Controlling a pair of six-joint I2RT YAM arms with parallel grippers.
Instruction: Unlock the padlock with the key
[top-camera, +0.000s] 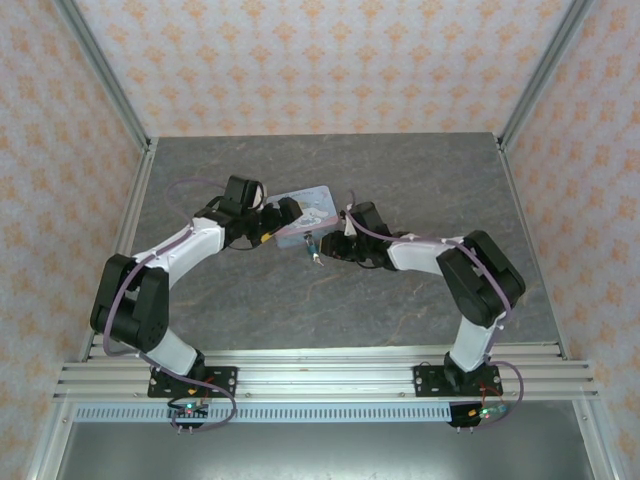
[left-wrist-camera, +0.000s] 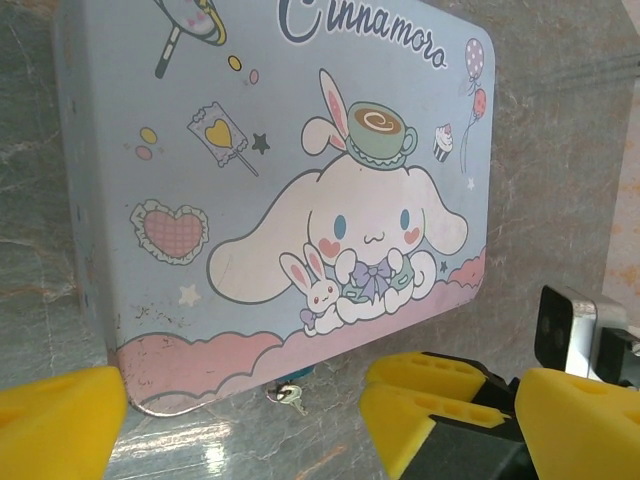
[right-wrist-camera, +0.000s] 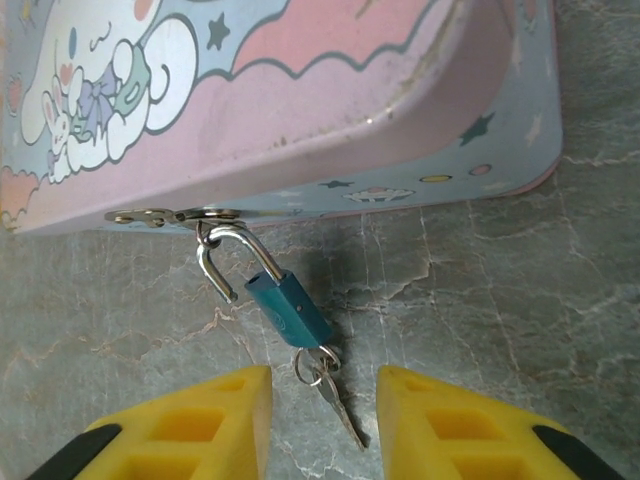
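Key pickup is in hand: the right tool (right-wrist-camera: 325, 388), spread, straddles the thin pale metal key (right-wrist-camera: 339, 406) at 5 o'clock of the small teal block padlock (right-wrist-camera: 290, 309), so a precise pinch probably comes next.

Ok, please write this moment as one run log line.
left fingers open, near tin | right fingers open, either side of key | padlock on tin's hasp | key ungrasped

The tin (left-wrist-camera: 280, 180) lid reads "Cinnamoro" — the word's start seems cut off — nothing else legible.

Teal padlock (right-wrist-camera: 290, 311), tilted — silvery key (right-wrist-camera: 338, 408) just beneath it.
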